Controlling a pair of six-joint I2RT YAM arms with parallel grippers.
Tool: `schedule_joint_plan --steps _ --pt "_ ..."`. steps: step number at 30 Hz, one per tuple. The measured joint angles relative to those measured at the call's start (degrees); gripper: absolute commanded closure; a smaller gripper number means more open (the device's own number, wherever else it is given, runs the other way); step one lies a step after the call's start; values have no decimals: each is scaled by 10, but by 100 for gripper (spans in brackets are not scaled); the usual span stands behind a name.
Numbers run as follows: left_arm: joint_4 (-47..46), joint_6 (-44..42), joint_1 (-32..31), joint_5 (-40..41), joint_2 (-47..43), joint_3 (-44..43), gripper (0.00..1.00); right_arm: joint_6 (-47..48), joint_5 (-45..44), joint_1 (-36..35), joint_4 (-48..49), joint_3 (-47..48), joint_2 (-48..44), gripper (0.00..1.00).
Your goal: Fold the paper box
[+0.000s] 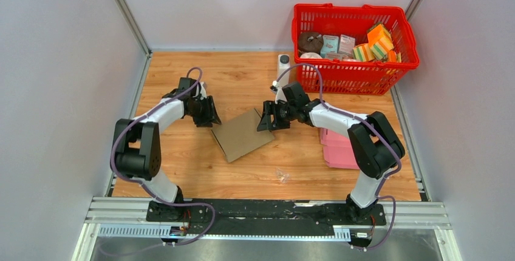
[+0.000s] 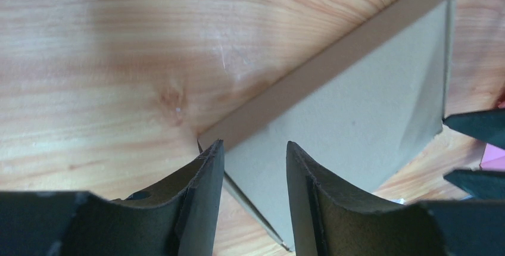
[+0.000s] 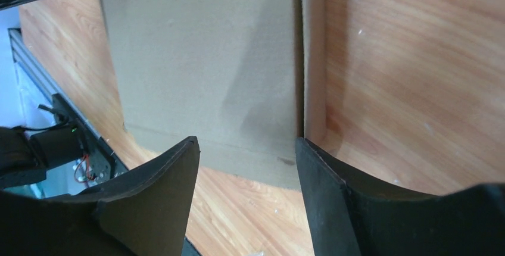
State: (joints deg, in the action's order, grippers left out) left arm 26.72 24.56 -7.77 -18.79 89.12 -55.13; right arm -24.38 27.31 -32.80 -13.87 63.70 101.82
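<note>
The paper box (image 1: 242, 135) lies flattened near the middle of the wooden surface (image 1: 200, 170), turned cornerwise between the two arms. It is plain brown card, and a narrow folded strip is seen along one edge in each wrist view (image 2: 357, 101) (image 3: 202, 59).

The left end effector (image 1: 209, 117) is placed at the box's far-left corner. Its fingers (image 2: 253, 149) are spread, with the card's edge seen in the gap and nothing pinched. The right end effector (image 1: 265, 121) is placed at the far-right corner, likewise spread (image 3: 247, 143), and the card is not clamped.

A fresh hold is judged to be the step in hand. It would be done well if the narrow strip were taken close to its crease, so that the fold follows the scored line and does not buckle the panel. One end effector is best kept pressing the main panel flat while the other lifts, since thin card is likely to slide on smooth wood. A shallow approach under the edge is advised.

Further out, pink sheets (image 1: 340, 149) lie beside the right arm, a white bottle (image 1: 283, 67) stands at the far edge, and a red basket (image 1: 352, 79) holds sponges and small packets.

No brand or writing can be read on the box. The packets' labels are too small to be made out.
</note>
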Motion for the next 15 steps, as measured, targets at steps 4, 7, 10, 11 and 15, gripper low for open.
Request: schedule_joint_plan --steps 4,7,10,11,15 --pt "3 0 0 20 -76 11 43 18 -18 3 -19 32 23 33" --pt "4 5 0 41 -146 29 40 23 -20 9 -19 47 34 35" --pt "11 25 0 54 -220 71 40 28 -20 19 -18 55 43 35" --pt "14 33 0 55 -241 86 40 31 -22 21 -18 55 43 35" --pt "8 77 0 39 -324 170 45 37 -22 25 -16 55 43 35"
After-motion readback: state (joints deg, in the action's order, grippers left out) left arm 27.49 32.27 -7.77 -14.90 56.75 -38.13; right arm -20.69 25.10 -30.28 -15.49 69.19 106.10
